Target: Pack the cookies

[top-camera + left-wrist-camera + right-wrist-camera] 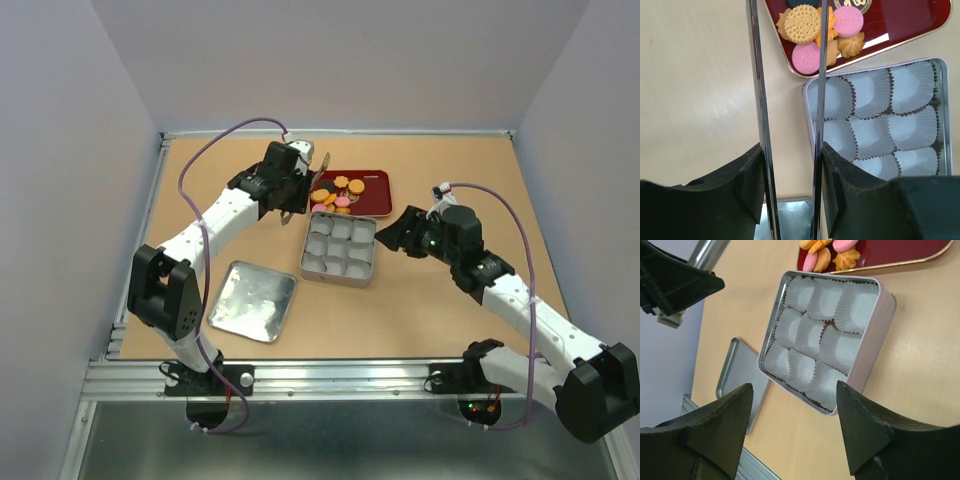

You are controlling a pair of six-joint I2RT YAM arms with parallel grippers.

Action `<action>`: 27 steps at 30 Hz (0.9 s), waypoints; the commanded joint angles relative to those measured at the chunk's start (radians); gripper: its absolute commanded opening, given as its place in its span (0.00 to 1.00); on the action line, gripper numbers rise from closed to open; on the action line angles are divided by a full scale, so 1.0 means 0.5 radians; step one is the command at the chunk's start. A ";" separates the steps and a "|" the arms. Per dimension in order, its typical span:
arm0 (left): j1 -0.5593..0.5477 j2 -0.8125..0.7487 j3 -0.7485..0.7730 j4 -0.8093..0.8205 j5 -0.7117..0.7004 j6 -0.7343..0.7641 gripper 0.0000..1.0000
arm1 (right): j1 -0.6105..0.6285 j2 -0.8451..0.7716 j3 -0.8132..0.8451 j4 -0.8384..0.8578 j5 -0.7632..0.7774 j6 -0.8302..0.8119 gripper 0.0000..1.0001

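While the cookies (338, 193) lie heaped at the left end of a dark red tray (377, 182), orange, yellow, pink and dark brown overlapping so that no count is possible, the left fingers (756, 75), two thin metal blades, hang above that end of the tray, spread apart with bare desk (450, 290) showing between them. Their tips run off the top of the wrist view, so whether they touch a cookie cannot be told. Just in front of the tray sits a silver square tin (338, 282), white paper cups lining its nine compartments. Its lid (252, 300) lies flat to the left, near the left arm. The right fingers (715, 435) hover spread wide beside the tin, gripping nothing. Pale grey walls enclose the tan desk on three sides; a metal rail edges the near side.
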 commanded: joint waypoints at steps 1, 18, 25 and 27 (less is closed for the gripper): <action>-0.002 -0.034 0.010 -0.033 -0.027 0.089 0.52 | -0.007 0.032 0.028 0.004 0.011 -0.065 0.73; -0.106 0.110 -0.048 -0.118 0.029 -0.086 0.50 | -0.010 0.063 0.044 -0.038 -0.056 -0.084 0.73; -0.106 0.169 -0.094 -0.109 -0.085 -0.138 0.49 | -0.010 0.051 -0.002 -0.048 -0.090 -0.074 0.73; -0.106 0.178 -0.116 -0.085 -0.091 -0.138 0.49 | -0.010 0.036 -0.018 -0.048 -0.084 -0.068 0.73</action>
